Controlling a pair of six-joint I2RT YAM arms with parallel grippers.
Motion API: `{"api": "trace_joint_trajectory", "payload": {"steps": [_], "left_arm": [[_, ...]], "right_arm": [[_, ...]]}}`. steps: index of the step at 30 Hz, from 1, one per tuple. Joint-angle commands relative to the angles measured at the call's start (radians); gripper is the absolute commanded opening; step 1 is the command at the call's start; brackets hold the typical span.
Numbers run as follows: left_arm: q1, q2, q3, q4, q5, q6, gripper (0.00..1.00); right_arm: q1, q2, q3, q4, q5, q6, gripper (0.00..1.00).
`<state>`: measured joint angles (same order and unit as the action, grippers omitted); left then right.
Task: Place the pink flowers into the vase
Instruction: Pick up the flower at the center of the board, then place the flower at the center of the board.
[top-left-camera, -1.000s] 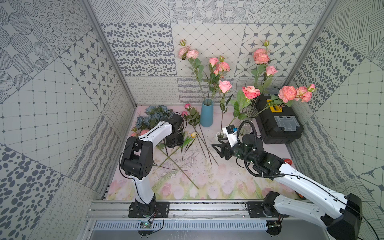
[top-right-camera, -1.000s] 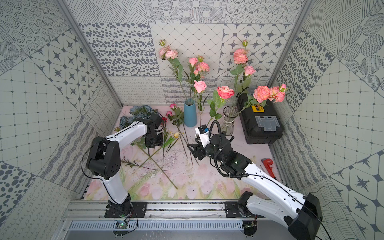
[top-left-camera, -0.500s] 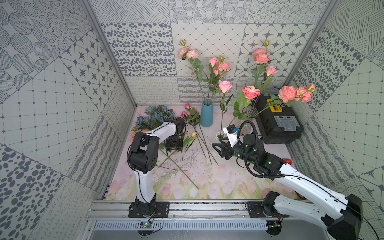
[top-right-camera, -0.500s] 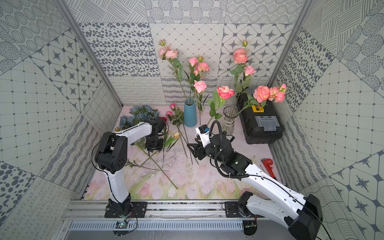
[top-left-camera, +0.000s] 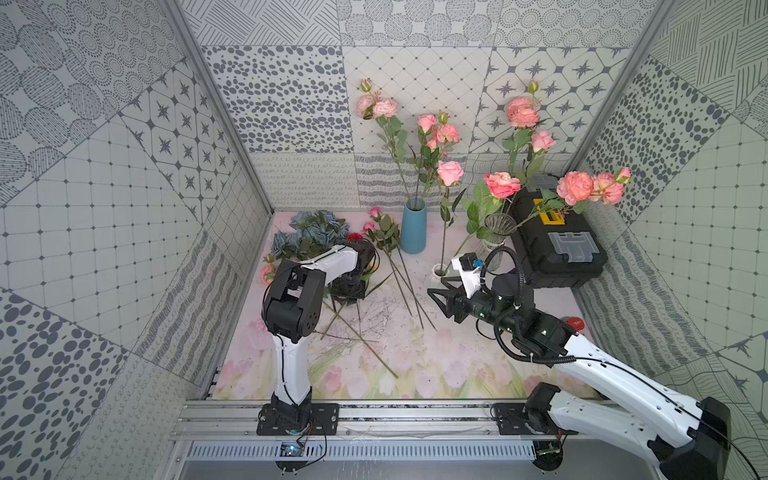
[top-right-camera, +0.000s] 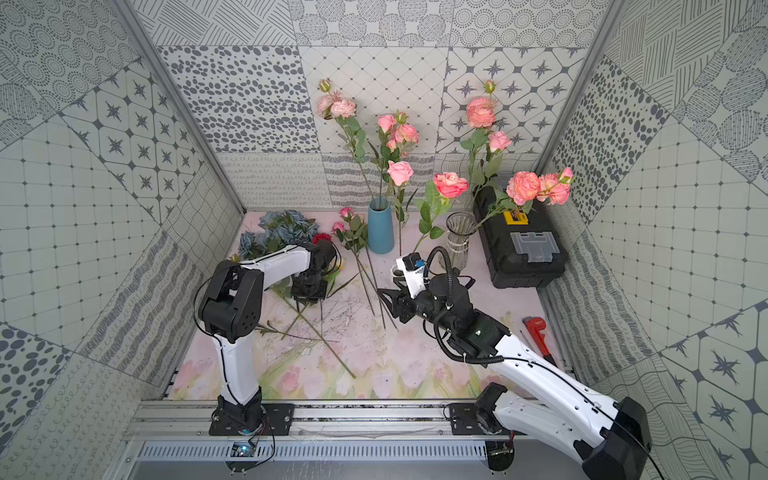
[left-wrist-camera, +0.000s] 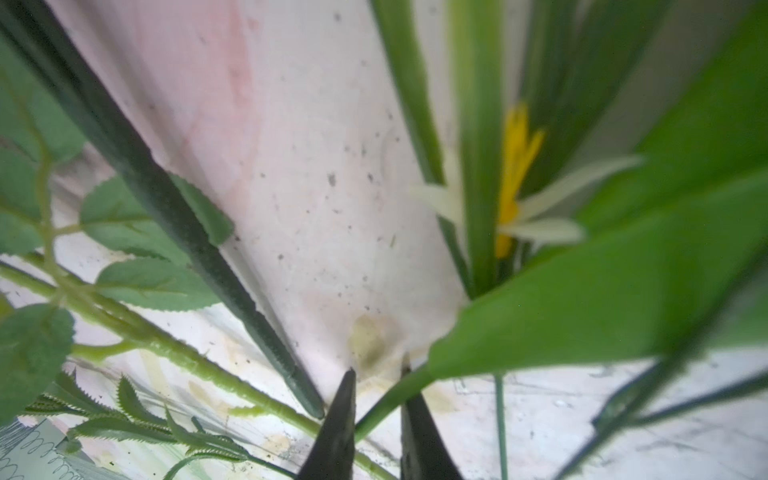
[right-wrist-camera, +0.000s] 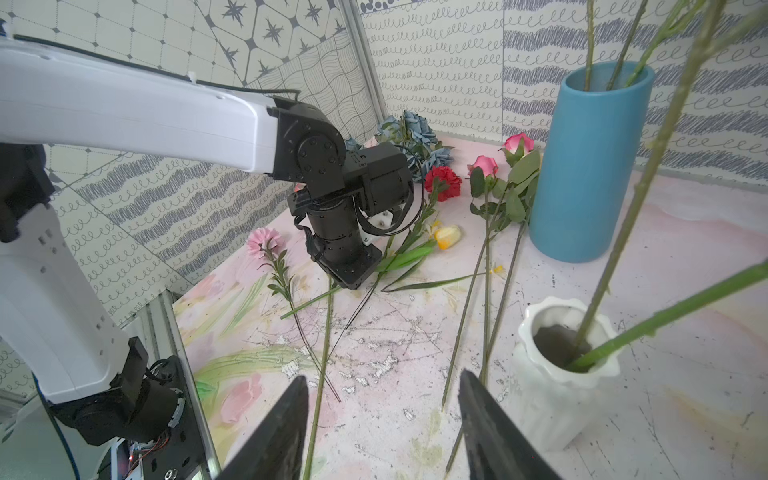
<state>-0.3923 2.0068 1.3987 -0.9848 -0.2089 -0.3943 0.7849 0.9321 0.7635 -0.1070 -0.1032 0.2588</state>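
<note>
done: many pink flowers upright in vases | to do: two pink roses lying on table | left claw closing around green stalk | right claw wide, empty

Bare mat near the rail; farther back, loose stems, blue vase, toolbox as obstacles.

The blue vase looks matt and smooth, the small white vase at lower right glossy and ribbed, the third vase clear glass. The pink flowers have cloth-like petals on plastic stems. The black case is dull moulded plastic. The table cover is scuffed, its print flaking. Arm shells are glossy white plastic; the rail along the bottom is brushed metal.
</note>
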Motion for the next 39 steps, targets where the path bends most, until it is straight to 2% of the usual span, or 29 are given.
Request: {"api": "trace_joint_trajectory", "payload": {"steps": [1,7,15,20,26,27,32,39], "left_arm": [[-0.005,-0.020,-0.003,-0.011,-0.050,-0.003,0.11],[-0.020,-0.063,0.036,-0.033,0.041,-0.033,0.05],[-0.044,-0.077,0.146,-0.051,0.221,-0.098,0.03],[-0.071,-0.029,0.201,-0.044,0.197,-0.174,0.02],[-0.086,0.020,0.200,0.032,0.201,-0.305,0.03],[-0.089,0.024,0.198,0.047,0.204,-0.324,0.04],[-0.091,0.035,0.196,0.097,0.208,-0.395,0.29],[-0.092,-0.041,0.207,-0.003,0.072,-0.390,0.45]], "right_arm": [[0.002,-0.030,-0.014,0.055,0.004,0.007,0.58],[0.002,-0.039,-0.004,0.046,0.002,0.000,0.58],[0.002,-0.042,0.013,0.026,0.006,0.001,0.58],[0.002,-0.043,0.023,0.017,0.012,0.002,0.59],[0.002,-0.046,0.031,-0.001,0.012,-0.006,0.58],[0.003,-0.046,0.031,-0.003,0.013,-0.005,0.58],[0.003,-0.042,0.032,-0.005,0.012,-0.002,0.59],[0.002,-0.039,0.031,0.004,0.023,0.005,0.59]]}}
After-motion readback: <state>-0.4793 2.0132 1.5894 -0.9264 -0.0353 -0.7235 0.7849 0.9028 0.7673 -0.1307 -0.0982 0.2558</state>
